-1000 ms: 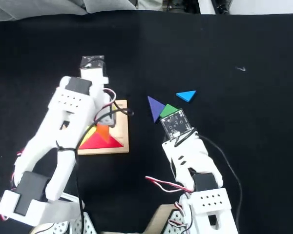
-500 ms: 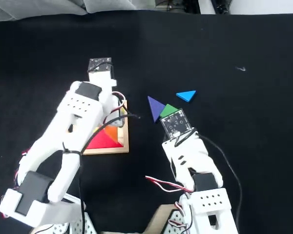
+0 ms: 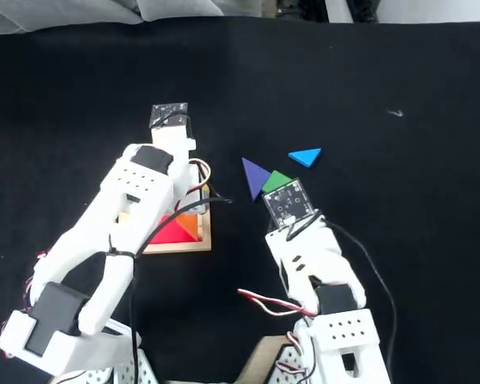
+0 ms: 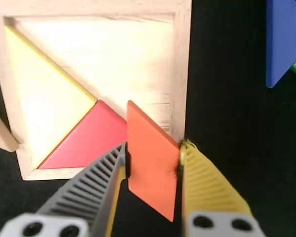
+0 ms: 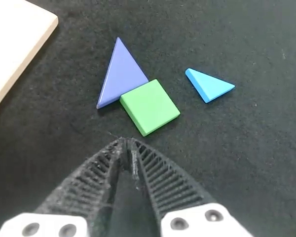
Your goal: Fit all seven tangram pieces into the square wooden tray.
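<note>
A wooden tray (image 4: 181,59) holds a yellow triangle (image 4: 44,103) and a red triangle (image 4: 89,138). The left gripper (image 4: 153,150) clamps an orange parallelogram (image 4: 152,168) over the tray's rim. The right gripper (image 5: 127,145), clenched empty, sits near a green square (image 5: 149,106).

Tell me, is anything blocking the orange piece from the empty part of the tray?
Nothing visible. The left gripper holds the orange piece at the tray edge; bare wood beside the yellow triangle and red triangle lies open.

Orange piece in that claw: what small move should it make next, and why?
Probably shift it a little inward over the tray, then lower. The left gripper holds the orange piece above the tray's rim, while bare wood lies open beside the red triangle and yellow triangle.
</note>
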{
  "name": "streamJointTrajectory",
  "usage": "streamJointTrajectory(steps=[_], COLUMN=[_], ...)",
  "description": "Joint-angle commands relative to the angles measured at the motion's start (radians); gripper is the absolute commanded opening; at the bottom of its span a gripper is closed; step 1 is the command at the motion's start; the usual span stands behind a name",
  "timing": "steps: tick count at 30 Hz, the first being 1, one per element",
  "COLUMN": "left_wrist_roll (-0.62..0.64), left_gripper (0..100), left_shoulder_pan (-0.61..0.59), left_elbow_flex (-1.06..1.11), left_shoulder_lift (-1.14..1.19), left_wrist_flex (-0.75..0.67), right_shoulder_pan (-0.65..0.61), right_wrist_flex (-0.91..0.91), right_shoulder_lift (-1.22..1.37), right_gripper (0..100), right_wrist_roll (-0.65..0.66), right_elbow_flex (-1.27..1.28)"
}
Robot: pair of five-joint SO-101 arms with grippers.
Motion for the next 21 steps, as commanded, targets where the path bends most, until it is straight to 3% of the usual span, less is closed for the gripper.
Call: streamJointTrajectory(steps=[1,4,11,21], left_wrist_roll=[0.009,0.017,0.238,0.238], left_gripper=[13,13,13,13], left_shoulder_pan=[0.008,0.008,0.001,0.010], left_elbow_flex=[-0.005,-0.005,-0.002,0.024], left_shoulder_lift=[-0.038,-0.031,-0.029,-0.028], left_wrist_flex=[-0.009,-0.009,-0.006,0.037], right_shoulder_pan=[-0.017,-0.017,-0.017,-0.018], right_wrist_flex=[-0.023,-0.023,-0.023,-0.023], right_shoulder_lift=[-0.019,-0.019,-0.019,-0.019], right_gripper=[1.2,1.2,1.2,1.2], right_wrist_roll=[0.008,0.008,0.008,0.008], right_elbow_flex=[-0.004,-0.004,-0.004,-0.004])
